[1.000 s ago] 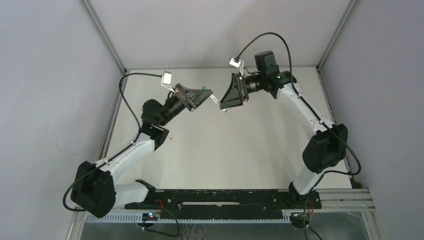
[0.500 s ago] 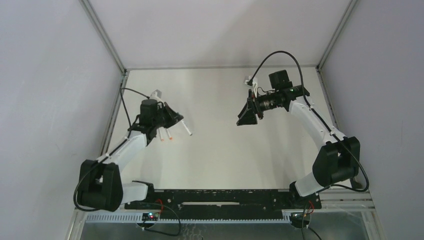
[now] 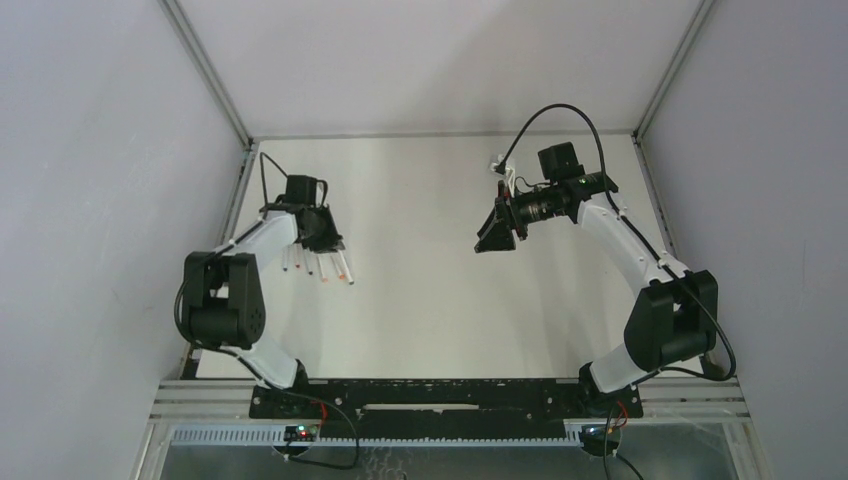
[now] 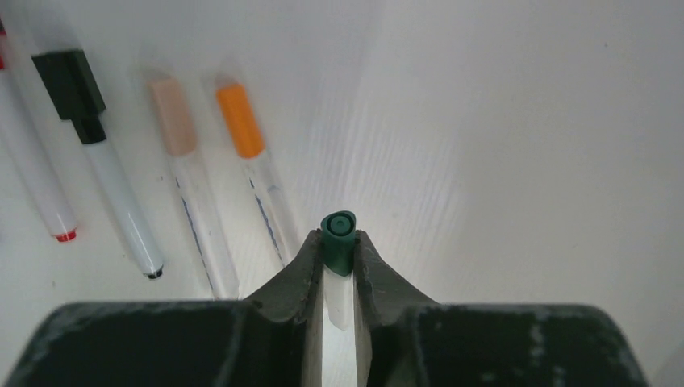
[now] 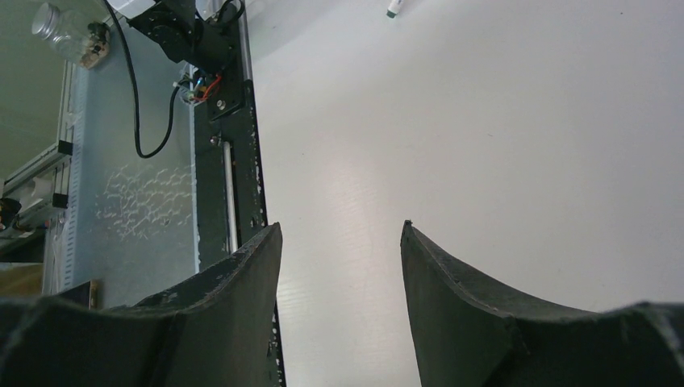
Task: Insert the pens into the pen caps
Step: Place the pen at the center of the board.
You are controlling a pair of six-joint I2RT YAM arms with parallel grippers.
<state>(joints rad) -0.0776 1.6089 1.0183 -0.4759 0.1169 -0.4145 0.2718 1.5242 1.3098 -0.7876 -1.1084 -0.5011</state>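
Observation:
In the left wrist view my left gripper [image 4: 339,239] is shut on a white pen with a green cap [image 4: 339,228], low over the table. Beside it lie capped pens in a row: an orange-capped pen [image 4: 242,125], a pinkish-capped pen [image 4: 174,119], a black-capped pen [image 4: 81,93] and a red-ended pen [image 4: 36,189]. From above, the left gripper [image 3: 320,236] sits at the far end of this pen row [image 3: 318,266]. My right gripper [image 3: 497,232] hangs open and empty in the air, well to the right. Its jaws [image 5: 340,232] stand partly open.
A white pen end with a green tip [image 5: 394,10] shows at the top edge of the right wrist view. The black base rail [image 3: 440,395] runs along the near edge. Frame posts and grey walls [image 3: 110,150] close in the white table [image 3: 440,300].
The left arm has swung left and down from mid-table, bringing the green-capped pen to the pen row. The right gripper drew back to the right a second ago and has since held still.

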